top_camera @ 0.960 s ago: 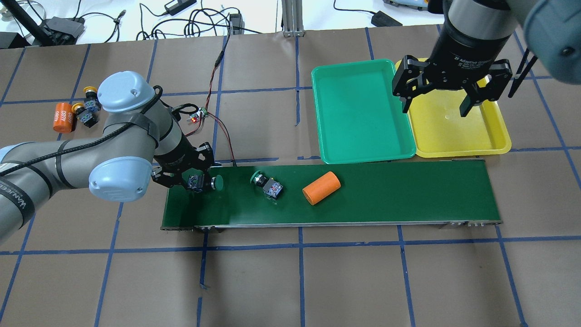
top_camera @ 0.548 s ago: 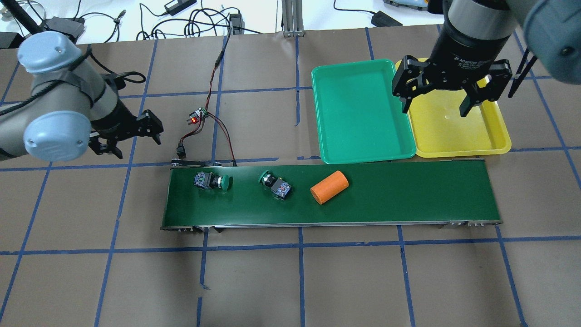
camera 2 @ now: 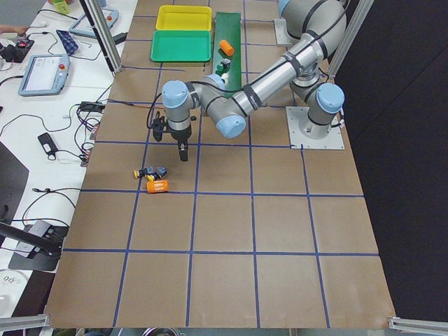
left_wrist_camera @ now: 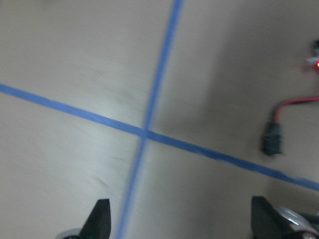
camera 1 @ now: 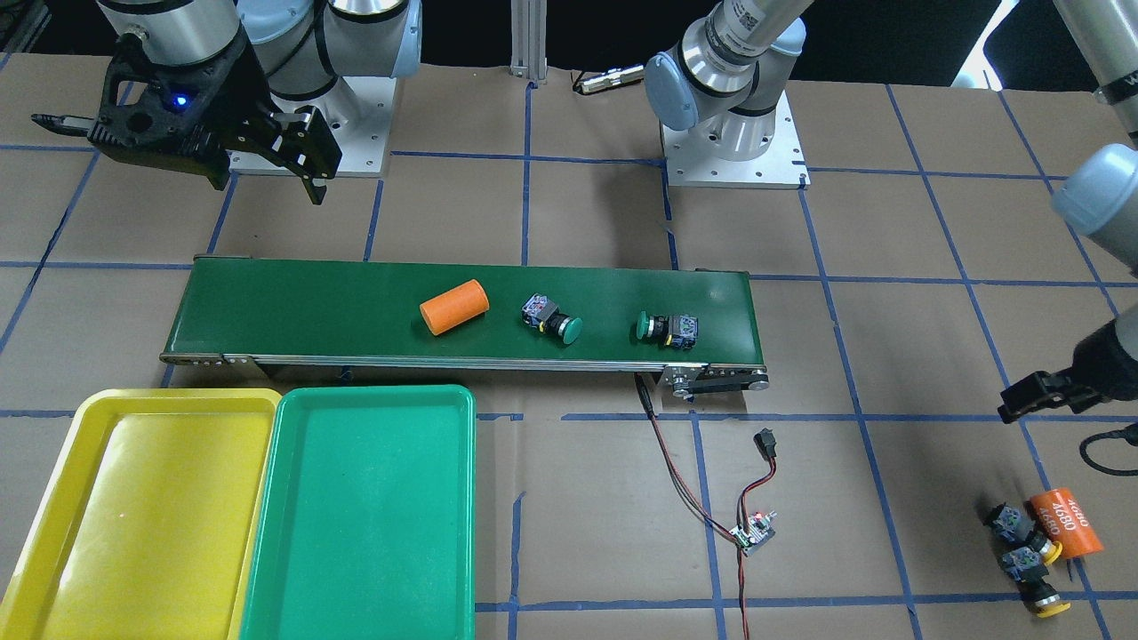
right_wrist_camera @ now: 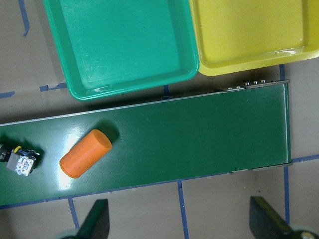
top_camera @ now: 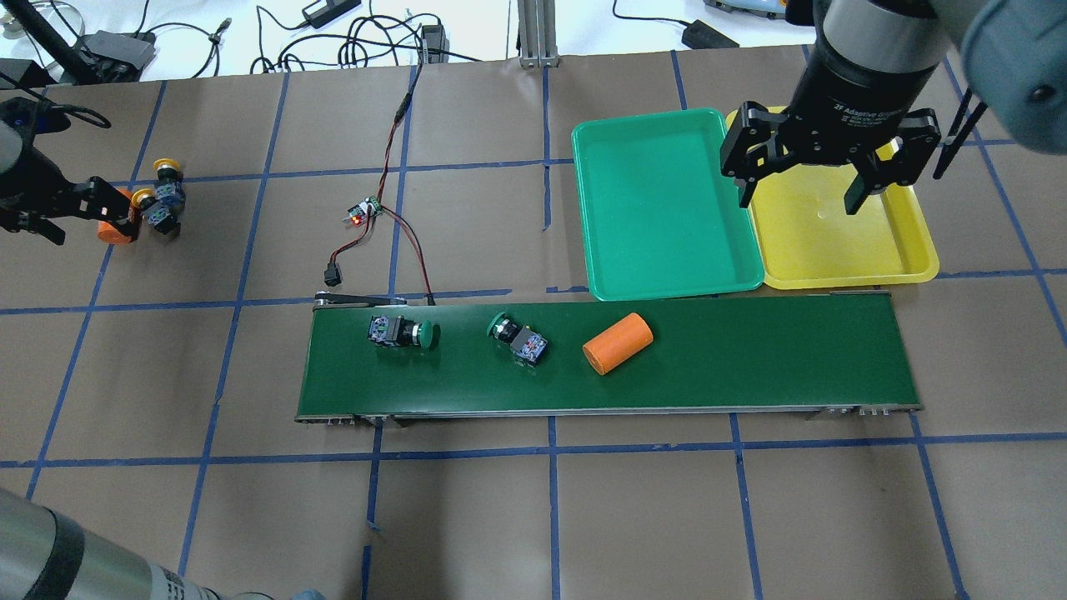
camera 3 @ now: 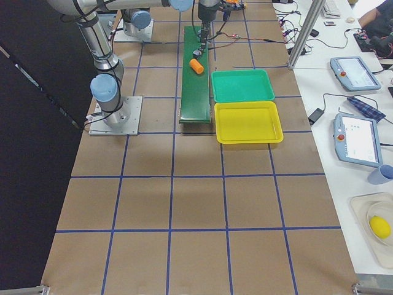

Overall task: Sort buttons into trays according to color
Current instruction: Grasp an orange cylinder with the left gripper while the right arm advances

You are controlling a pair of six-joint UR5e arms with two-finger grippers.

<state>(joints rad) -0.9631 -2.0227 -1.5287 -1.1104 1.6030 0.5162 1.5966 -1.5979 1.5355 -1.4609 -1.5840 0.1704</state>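
Having set a green button [top_camera: 403, 332] on the conveyor belt's [top_camera: 750, 358] left end, the left fingers [left_wrist_camera: 101, 221], wide and empty, have swung to the desk's [top_camera: 583, 517] left edge, near the two yellow buttons [top_camera: 160, 210], probably next. It and the other green button [top_camera: 517, 337] drift rightward, well apart from the wide right fingers [right_wrist_camera: 97, 224] high above the belt.

This is a robotics lab. A small motorised conveyor belt [top_camera: 750, 350] sits on a table [top_camera: 550, 517] papered brown and gridded with blue tape, and arm bases [camera 1: 731, 133] are bolted to steel plates on the belt's near side. A bare circuit board [top_camera: 364, 211] is wired to the belt's end. Beyond the belt's far side are loose cables [top_camera: 358, 37], aluminium framing [top_camera: 533, 33] and teach pendants [camera 3: 356, 138] on a white bench.
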